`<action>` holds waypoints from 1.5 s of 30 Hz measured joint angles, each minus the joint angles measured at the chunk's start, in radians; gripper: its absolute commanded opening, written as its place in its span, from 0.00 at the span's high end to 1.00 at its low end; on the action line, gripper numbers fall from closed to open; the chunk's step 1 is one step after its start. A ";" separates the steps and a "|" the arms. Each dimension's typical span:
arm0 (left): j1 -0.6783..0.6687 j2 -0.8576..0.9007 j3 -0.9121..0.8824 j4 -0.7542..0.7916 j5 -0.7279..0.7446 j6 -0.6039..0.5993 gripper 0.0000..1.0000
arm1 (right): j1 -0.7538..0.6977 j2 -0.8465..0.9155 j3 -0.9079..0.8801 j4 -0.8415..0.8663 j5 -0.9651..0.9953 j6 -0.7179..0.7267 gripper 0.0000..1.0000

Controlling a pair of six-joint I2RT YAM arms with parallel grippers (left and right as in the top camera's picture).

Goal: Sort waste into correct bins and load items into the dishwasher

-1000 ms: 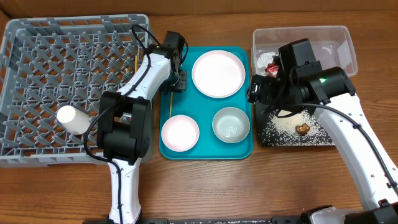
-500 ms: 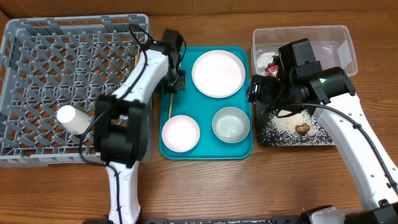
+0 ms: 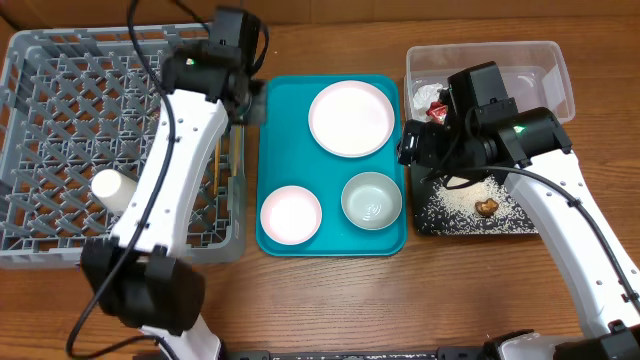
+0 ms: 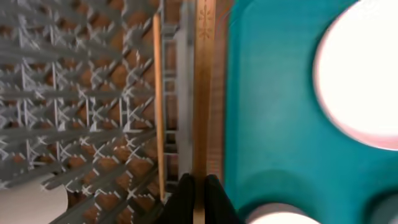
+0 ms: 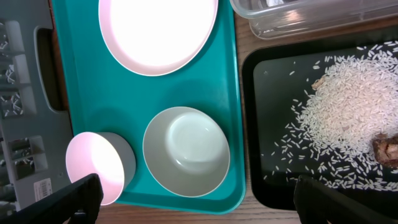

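Observation:
My left gripper (image 4: 199,200) is shut on a wooden chopstick (image 4: 204,87) and holds it along the right wall of the grey dish rack (image 3: 60,240), beside the teal tray (image 3: 285,110). The second chopstick (image 4: 157,106) lies in the rack, where a white cup (image 3: 115,190) also lies on its side. The pink plate (image 3: 351,118), pink dish (image 3: 290,212) and greenish-white bowl (image 3: 371,198) sit on the teal tray. My right gripper (image 5: 199,208) is open and empty near the black tray's back left corner. The red-and-white wrapper (image 3: 432,100) lies in the clear tub (image 3: 545,60). Rice (image 3: 465,200) and a brown chunk (image 3: 487,207) lie in the black tray (image 3: 520,228).
The rack fills the left side, the teal tray the middle, and the tub and black tray the right. The left arm (image 3: 170,160) stretches over the rack's right part. Bare wooden table lies along the front edge.
My left gripper has moved back and left from the teal tray's left edge to the rack's right wall, with the chopstick in it. The right arm has not moved.

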 measured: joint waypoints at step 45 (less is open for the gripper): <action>-0.124 0.027 -0.001 -0.061 0.361 0.049 0.40 | -0.016 0.000 0.000 0.010 -0.004 0.017 0.00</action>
